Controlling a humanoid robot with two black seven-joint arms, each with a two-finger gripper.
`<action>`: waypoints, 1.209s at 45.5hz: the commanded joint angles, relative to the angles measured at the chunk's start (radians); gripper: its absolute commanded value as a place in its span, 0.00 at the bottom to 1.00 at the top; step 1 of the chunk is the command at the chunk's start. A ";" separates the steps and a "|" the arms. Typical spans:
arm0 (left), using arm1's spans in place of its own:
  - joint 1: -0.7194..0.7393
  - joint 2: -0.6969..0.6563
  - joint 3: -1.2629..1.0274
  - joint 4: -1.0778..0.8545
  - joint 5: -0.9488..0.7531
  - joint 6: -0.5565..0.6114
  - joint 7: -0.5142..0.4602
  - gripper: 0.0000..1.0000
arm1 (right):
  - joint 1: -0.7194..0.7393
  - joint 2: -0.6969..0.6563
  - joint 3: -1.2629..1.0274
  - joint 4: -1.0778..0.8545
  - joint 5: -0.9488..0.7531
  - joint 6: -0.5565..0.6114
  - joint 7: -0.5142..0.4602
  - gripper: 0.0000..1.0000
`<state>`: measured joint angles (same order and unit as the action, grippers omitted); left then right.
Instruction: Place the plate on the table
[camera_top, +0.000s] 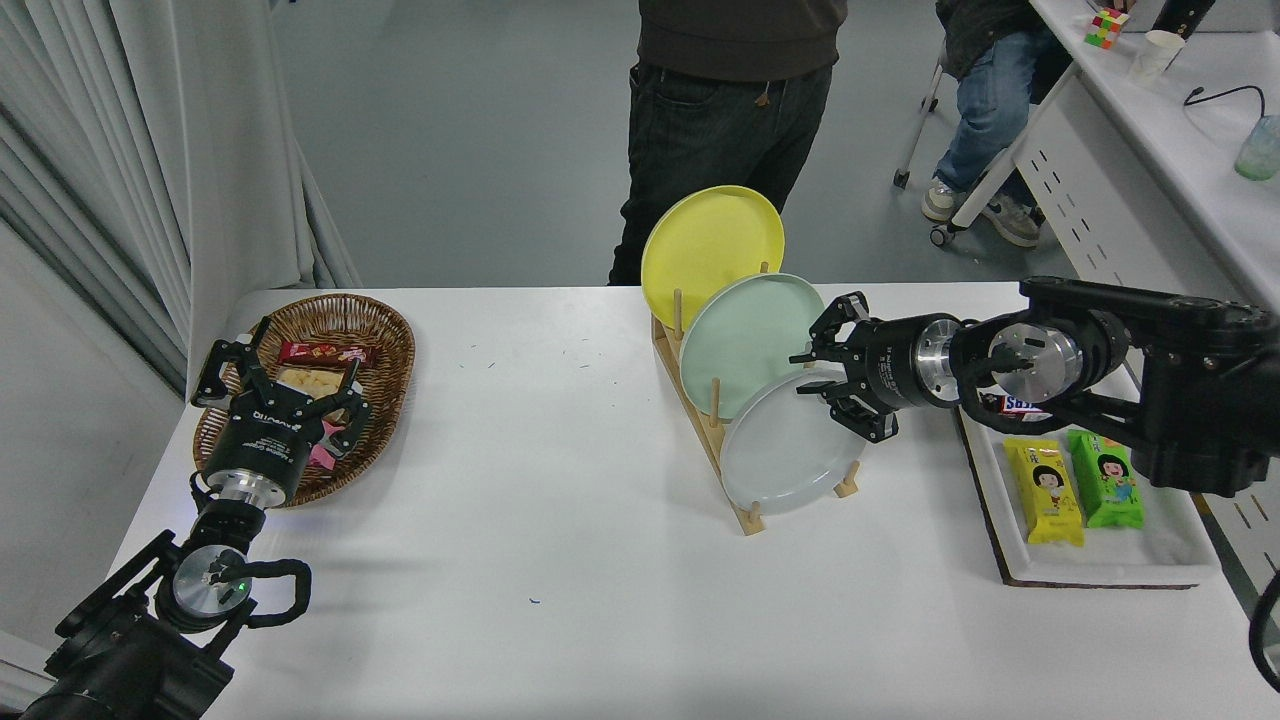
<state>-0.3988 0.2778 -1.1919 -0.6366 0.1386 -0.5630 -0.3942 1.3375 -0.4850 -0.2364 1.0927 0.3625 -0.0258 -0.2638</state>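
Right gripper (838, 375) at the light grey plate (785, 450)
Fingers mostly closed at the racked plate's upper right rim; the left gripper's (272, 378) fingers splayed.

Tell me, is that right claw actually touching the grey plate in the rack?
Cannot tell. In the head view the right gripper, fingers mostly closed, overlaps the upper right rim of the plate, but neither contact nor a gap shows plainly.

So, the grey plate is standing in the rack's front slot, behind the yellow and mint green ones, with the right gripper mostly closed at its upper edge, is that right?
Not quite: the grey plate stands in front of the mint green plate and yellow plate, nearest the camera, as the head view shows. The rest holds: it is in the rack's front slot, with the right gripper mostly closed at its upper edge.
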 joint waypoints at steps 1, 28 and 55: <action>0.000 0.000 0.000 0.000 -0.001 0.000 0.000 0.98 | -0.001 -0.001 0.000 -0.001 0.001 0.000 0.000 0.26; 0.000 0.000 0.000 0.000 -0.001 0.000 0.000 0.98 | -0.001 -0.006 0.002 0.001 0.003 0.001 0.000 0.21; 0.000 0.000 0.000 0.000 0.001 0.000 0.000 0.98 | 0.002 -0.017 0.002 0.001 0.004 0.001 0.000 0.18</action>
<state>-0.3988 0.2775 -1.1919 -0.6366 0.1390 -0.5630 -0.3942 1.3398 -0.4923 -0.2347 1.0937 0.3672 -0.0248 -0.2638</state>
